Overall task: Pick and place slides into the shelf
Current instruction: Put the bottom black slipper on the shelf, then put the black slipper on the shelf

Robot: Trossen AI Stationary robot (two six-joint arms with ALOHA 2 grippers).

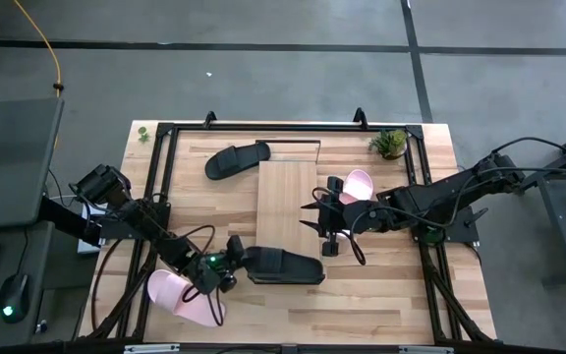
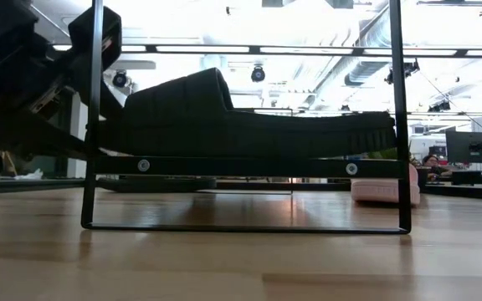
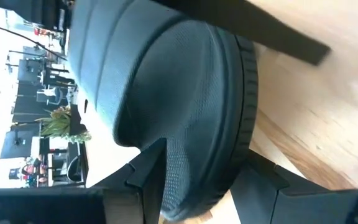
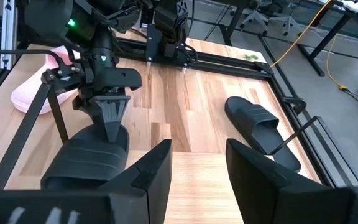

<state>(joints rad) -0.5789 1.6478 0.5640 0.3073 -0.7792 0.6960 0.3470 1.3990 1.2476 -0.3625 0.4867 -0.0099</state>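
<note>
While the left gripper (image 1: 232, 270) clamps a black slide (image 1: 285, 266) at the shelf (image 1: 288, 202) edge, the right gripper (image 1: 319, 218) hovers open above the board.

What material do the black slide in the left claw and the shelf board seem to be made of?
Black slide: probably moulded foam or rubber, matte, with a fine pebbled texture and ribbed sole edge. Shelf board: light wood, judging by its grain, smooth finish.
</note>
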